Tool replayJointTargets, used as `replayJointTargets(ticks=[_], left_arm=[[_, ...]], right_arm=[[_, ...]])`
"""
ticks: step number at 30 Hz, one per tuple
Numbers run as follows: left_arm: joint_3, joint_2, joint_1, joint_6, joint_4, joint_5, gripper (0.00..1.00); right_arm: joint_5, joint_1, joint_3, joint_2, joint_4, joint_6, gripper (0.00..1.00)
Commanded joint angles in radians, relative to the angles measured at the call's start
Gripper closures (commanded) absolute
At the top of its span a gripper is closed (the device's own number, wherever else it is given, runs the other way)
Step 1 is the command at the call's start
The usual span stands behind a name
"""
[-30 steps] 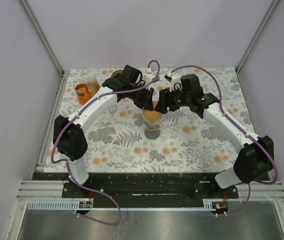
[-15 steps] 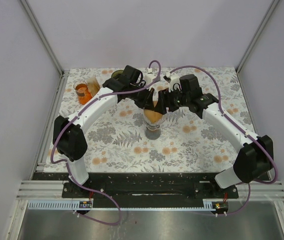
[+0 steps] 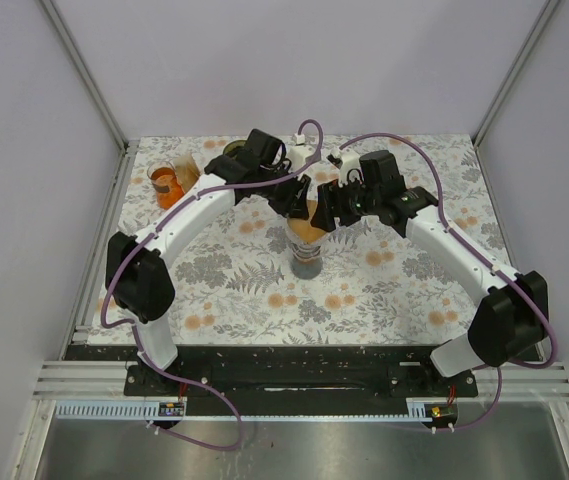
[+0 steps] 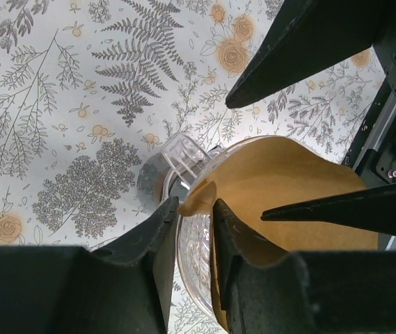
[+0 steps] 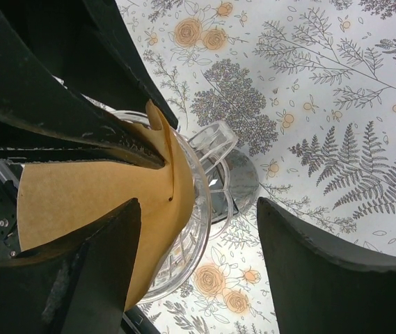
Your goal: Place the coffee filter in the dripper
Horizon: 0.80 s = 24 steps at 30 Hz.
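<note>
Left claw (image 4: 194,205) slightly open, straddling dripper (image 4: 184,156) rim at its 11 o'clock, curled edge of filter (image 4: 288,181) in the gap. Right claw (image 5: 199,205) wide open at 1 o'clock, holding nothing, one finger over filter, other outside rim. Brown filter seated inside upright dripper, near middle of floral counter (image 4: 58,83).

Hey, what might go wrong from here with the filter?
The curled edge of the coffee filter sits between the fingers of the left gripper; pulling away could drag it out. The open right gripper straddles the dripper wall, so a sideways nudge might tip it off its dark base.
</note>
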Motion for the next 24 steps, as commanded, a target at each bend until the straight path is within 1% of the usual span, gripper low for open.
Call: replayJointTargets(ticks=[1, 4, 6, 8, 10, 16, 19, 20, 21, 24], left_arm=[[0.056, -0.024, -0.003, 0.003, 0.024, -0.011, 0.69], [0.065, -0.012, -0.003, -0.013, 0.030, -0.002, 0.68], [0.065, -0.006, -0.003, -0.020, 0.032, 0.006, 0.65], [0.065, -0.001, -0.003, -0.021, 0.034, 0.021, 0.56], [0.063, -0.002, -0.003, -0.020, 0.034, 0.035, 0.51], [0.068, 0.010, -0.001, -0.015, 0.049, 0.035, 0.51], [0.074, 0.024, -0.003, -0.018, 0.055, 0.064, 0.51], [0.076, 0.028, -0.001, -0.018, 0.055, 0.075, 0.53], [0.074, 0.027, -0.003, -0.018, 0.055, 0.080, 0.58], [0.060, 0.019, -0.003, -0.017, 0.055, 0.087, 0.79]], right_arm=[[0.016, 0.008, 0.012, -0.041, 0.007, -0.015, 0.25], [0.008, 0.008, 0.013, -0.035, 0.007, -0.015, 0.25], [0.005, 0.008, 0.012, -0.035, 0.006, -0.015, 0.25], [0.002, 0.008, 0.012, -0.033, 0.006, -0.015, 0.25], [0.001, 0.007, 0.010, -0.032, 0.006, -0.017, 0.27], [-0.018, 0.008, 0.009, -0.027, 0.007, -0.028, 0.32], [-0.038, 0.008, 0.009, -0.024, 0.006, -0.037, 0.36], [-0.041, 0.007, 0.009, -0.024, 0.007, -0.038, 0.37], [-0.042, 0.008, 0.009, -0.026, 0.006, -0.043, 0.38], [-0.042, 0.008, 0.006, -0.036, 0.006, -0.047, 0.38]])
